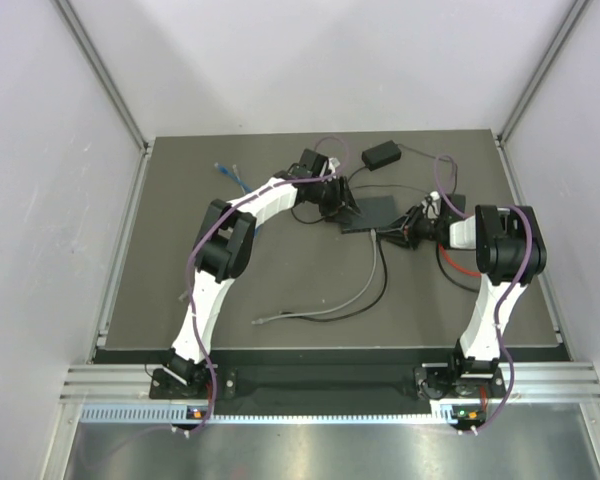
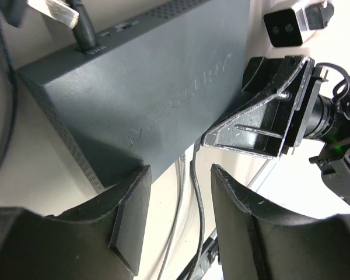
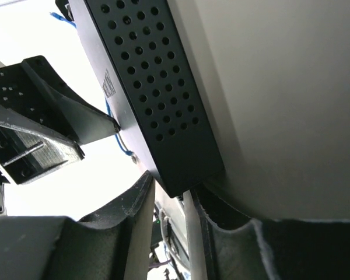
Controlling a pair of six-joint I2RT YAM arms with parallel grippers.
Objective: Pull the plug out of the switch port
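On the left, the left gripper (image 2: pixel 179 195) is hovering at the near edge of the switch (image 2: pixel 146 87), its jaws standing spread. Nothing is being pinched there. Only loose cables are running down through the gap, and one finger (image 2: pixel 131 204) is sitting right at the box's corner.

Moving to the middle, the switch is lying flat on the table between the two arms, and a black cord (image 2: pixel 84 32) is going into its far edge. A grey cable (image 1: pixel 325 308) is trailing from its near edge down across the table, with its other end lying free.

Over on the right, the right gripper (image 3: pixel 174 201) is reaching in at the switch's corner. Its jaws are standing only narrowly apart around that corner and a pale strip that may be the grey cable. I cannot tell whether they are actually gripping it.

The plug itself is showing at the switch's near edge. Judging by the cable running straight to the box, it is looking as though it is still seated, so the approach is looking done. What is left is a firm hold on the plug, the left side bracing the switch, and the pull itself.
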